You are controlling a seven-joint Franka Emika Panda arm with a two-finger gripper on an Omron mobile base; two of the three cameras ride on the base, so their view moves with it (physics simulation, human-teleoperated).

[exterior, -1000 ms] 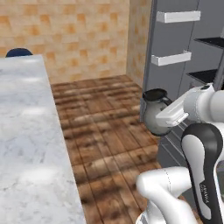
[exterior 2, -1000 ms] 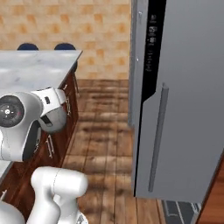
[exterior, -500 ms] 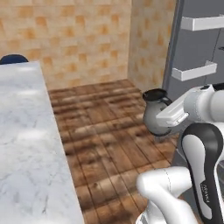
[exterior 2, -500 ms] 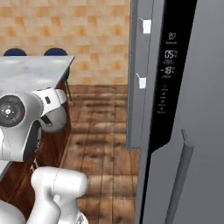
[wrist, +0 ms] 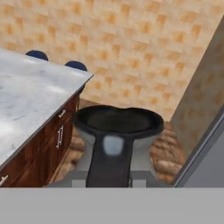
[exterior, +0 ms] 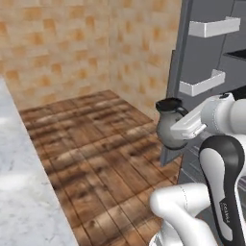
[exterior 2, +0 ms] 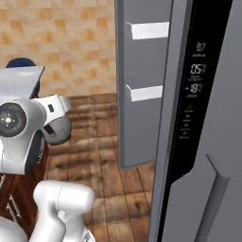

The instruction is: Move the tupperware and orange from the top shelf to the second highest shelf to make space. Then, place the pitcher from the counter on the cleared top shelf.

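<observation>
One pitcher [exterior: 171,129] is hanging in the air over the wooden floor [exterior: 101,144], well clear of the counter [exterior: 21,192] at the left and close to the open fridge door [exterior: 192,72] at the right. Its dark flared rim is sitting upright, and the hand view is looking straight down the handle [wrist: 109,162] into a dark, seemingly empty mouth. The gripper [exterior: 192,129] is coming at the jug from the right; its jaws are standing narrow and appear to be pinching the handle, though the fingertips themselves are hidden behind it.

Risk, as I judge it: the belly is riding just beside the door edge, so a swing toward the shelves could be knocking the jug against the door or against the white door bins [exterior: 214,26], and a thin grip on a handle could be letting the pot twist or slip. The two white bins on the door are looking empty from here. In the right base view the jug [exterior 2: 57,130] is tucked behind the white arm
</observation>
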